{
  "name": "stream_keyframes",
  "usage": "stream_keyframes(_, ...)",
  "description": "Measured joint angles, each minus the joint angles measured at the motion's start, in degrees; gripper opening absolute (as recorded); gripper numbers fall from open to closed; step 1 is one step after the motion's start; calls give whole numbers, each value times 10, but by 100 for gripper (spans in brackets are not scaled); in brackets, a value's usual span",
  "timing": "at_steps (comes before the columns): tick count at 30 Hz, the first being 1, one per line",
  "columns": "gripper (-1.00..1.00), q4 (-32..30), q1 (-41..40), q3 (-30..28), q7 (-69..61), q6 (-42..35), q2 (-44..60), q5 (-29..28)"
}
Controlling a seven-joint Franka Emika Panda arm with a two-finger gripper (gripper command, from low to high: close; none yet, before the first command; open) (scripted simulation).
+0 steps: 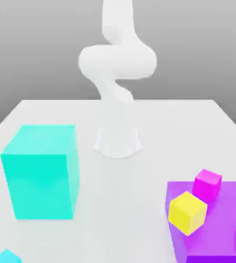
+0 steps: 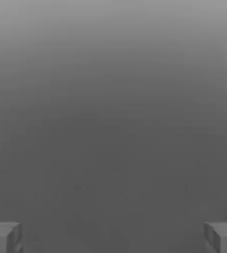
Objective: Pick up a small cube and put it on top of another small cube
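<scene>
Awaiting your first pick, the gripper [image 2: 113, 238] stands open and empty, its two fingers wide apart, ready to straddle a cube. At the exterior view's near left, the small cyan cube [image 1: 6, 257] sits on the white surface [image 1: 125, 205], partly cut off by the picture's edge, near the large cyan block [image 1: 40, 180]. Your likely target for stacking, the small yellow cube [image 1: 187, 213], lies near right at the purple block [image 1: 212, 231], alongside a small magenta cube [image 1: 207, 185]; the arrangement looks scattered rather than purposeful. No brands, labels or writing can be read.
</scene>
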Motion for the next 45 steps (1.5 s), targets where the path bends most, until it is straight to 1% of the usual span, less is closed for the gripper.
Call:
stream_keyframes(10, 0, 28, -26, -43, 9, 48, 211, 15)
stream_keyframes(19, 0, 53, -60, -79, 4, 89, 398, 44)
stream_keyframes(31, 0, 86, -116, -100, -3, 144, 649, 88)
stream_keyframes(35, 0, 104, -135, -83, -16, 197, 732, 107)
stream_keyframes(36, -100, 108, -139, -79, -18, 208, 748, 111)
stream_keyframes(42, -100, 110, -140, -77, -20, 214, 755, 113)
stream_keyframes(45, -100, 101, -133, -86, -13, 186, 718, 103)
